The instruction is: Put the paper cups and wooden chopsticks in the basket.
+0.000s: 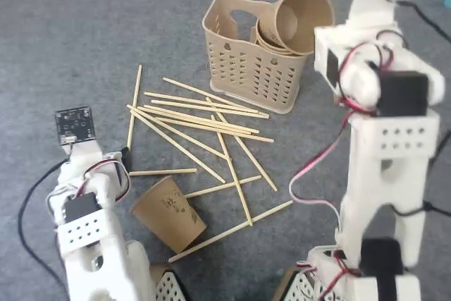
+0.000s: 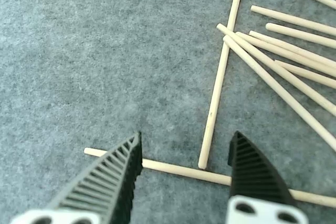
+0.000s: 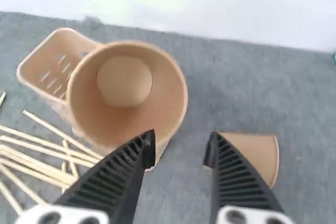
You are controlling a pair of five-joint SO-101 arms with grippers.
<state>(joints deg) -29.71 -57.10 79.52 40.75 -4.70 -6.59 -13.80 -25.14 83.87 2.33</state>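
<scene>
Your left claw (image 2: 186, 136) hangs wide open, gripping nothing, straddling one wooden chopstick (image 2: 173, 167) that lies flat on the grey carpet (image 2: 79, 51). The other chopsticks (image 1: 201, 121) fan out mid-table, with a paper cup (image 1: 169, 213) tipped over at six o'clock of them. Your right claw (image 3: 181, 135) is parted and empty, just beside the tilted cup (image 3: 126, 90) in the basket (image 1: 250, 68) at one o'clock of the pile. A fallen cup (image 3: 252, 153) lies near it.

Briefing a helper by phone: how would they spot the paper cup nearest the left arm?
Start at the basket at the far side, then come nearer past the scattered chopsticks. The paper cup lies alone on its side beside the left arm, unlike the cups nested in the basket.
</scene>
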